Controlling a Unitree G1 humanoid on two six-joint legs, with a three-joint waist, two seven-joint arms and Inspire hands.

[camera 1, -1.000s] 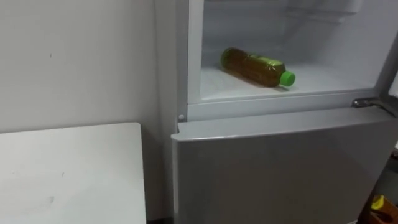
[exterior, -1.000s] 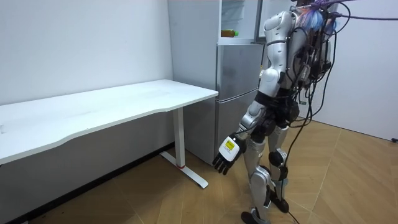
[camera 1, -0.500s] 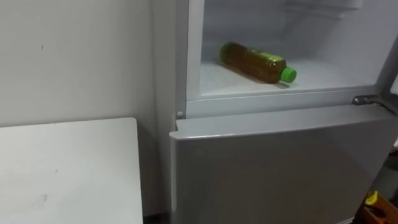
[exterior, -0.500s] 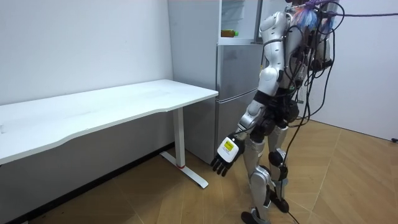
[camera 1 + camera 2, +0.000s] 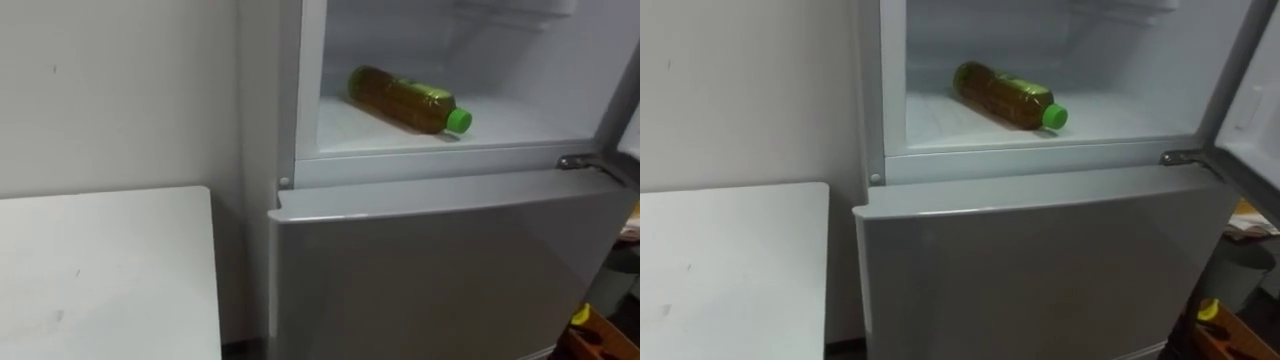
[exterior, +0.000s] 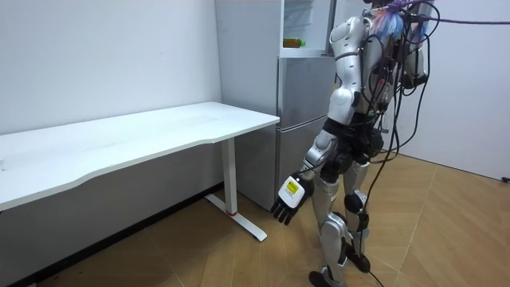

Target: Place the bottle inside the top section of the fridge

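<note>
Leaning slightly closer to the fridge (image 5: 440, 270) than before, the robot faces its smooth grey front, left hand (image 6: 288, 199) hanging empty, fingers loose. Deeper inside the fridge's upper compartment, the round amber bottle (image 5: 400, 99), green-capped, lies sideways on the white shelf (image 5: 520, 118).

A bare test room: plain white walls (image 6: 103, 56), long white desk (image 6: 159, 131), grey fridge (image 6: 303, 96), wooden floor (image 6: 446, 231).
</note>
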